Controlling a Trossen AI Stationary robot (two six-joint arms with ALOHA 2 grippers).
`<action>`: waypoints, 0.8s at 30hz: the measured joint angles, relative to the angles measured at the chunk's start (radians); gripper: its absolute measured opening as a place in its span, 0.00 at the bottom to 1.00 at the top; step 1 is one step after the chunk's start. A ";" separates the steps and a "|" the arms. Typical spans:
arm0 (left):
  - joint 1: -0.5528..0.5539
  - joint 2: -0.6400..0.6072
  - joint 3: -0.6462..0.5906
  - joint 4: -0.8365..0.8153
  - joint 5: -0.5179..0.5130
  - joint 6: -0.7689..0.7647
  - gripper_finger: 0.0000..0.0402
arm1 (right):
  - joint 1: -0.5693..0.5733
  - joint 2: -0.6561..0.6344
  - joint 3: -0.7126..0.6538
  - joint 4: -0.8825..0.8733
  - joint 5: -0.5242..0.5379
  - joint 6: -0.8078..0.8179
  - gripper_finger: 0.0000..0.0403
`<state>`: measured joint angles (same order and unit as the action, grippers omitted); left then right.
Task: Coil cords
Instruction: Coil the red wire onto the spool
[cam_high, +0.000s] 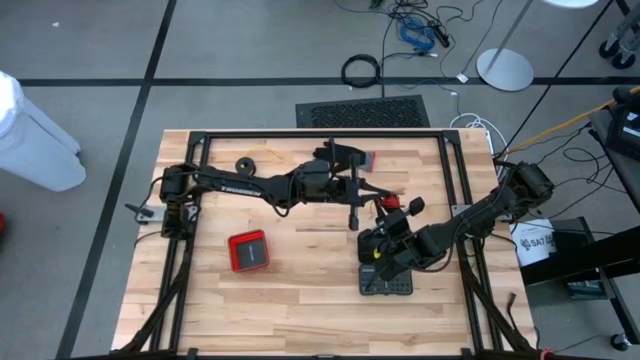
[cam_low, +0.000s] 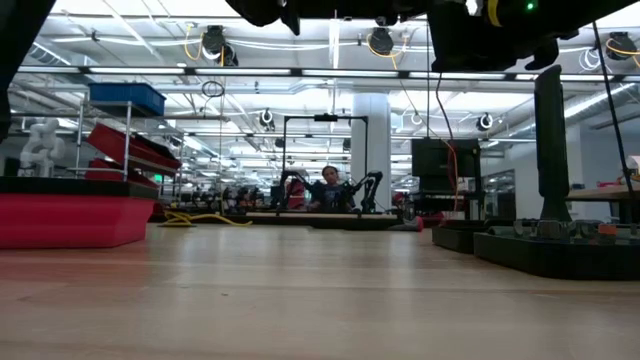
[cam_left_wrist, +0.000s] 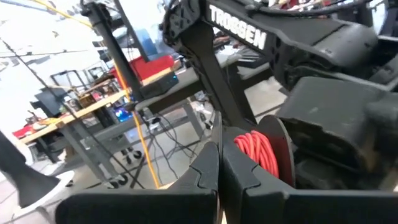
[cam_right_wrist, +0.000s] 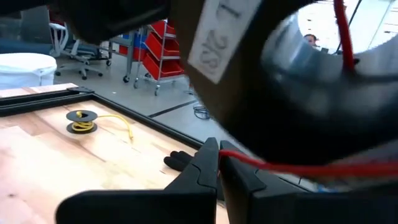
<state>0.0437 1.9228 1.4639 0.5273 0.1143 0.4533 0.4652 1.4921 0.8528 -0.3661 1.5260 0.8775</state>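
A black reel wound with red cord (cam_left_wrist: 258, 152) hangs above the table's middle (cam_high: 388, 203), just past the fingertips of my shut left gripper (cam_left_wrist: 219, 168) (cam_high: 353, 218). I see nothing between the left fingers and cannot tell whether they touch the reel. My right gripper (cam_right_wrist: 219, 158) (cam_high: 385, 232) is level and shut on a strand of the red cord. A second small black reel with yellow cord (cam_right_wrist: 81, 121) lies flat on the table at the far left (cam_high: 245, 165), its tail trailing on the wood. My right gripper pinches a single strand of the red cord (cam_right_wrist: 249, 163) between its two fingertips. From the fingers the strand runs off sideways in a nearly straight line, clear of the table, toward the large dark round body close to the camera (cam_right_wrist: 280, 93).
A black glove with a red cuff (cam_high: 350, 155) lies near the far edge. A red box (cam_high: 248, 250) sits on the near left. A black tray (cam_high: 385, 282) stands under the right arm. A black frame (cam_high: 320, 134) borders the wooden table.
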 joint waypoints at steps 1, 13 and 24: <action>0.000 0.000 0.000 0.005 0.002 0.000 0.00 | 0.001 0.000 0.000 0.004 0.000 0.001 0.00; 0.025 0.008 0.000 0.037 -0.010 0.084 0.00 | -0.014 0.000 0.000 0.089 0.013 -0.018 0.00; 0.075 0.093 0.001 0.061 -0.030 0.074 0.00 | -0.033 0.000 0.004 0.116 -0.008 -0.088 0.00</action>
<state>0.1192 2.0157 1.4648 0.5884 0.0846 0.5274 0.4320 1.4922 0.8569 -0.2497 1.5181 0.7898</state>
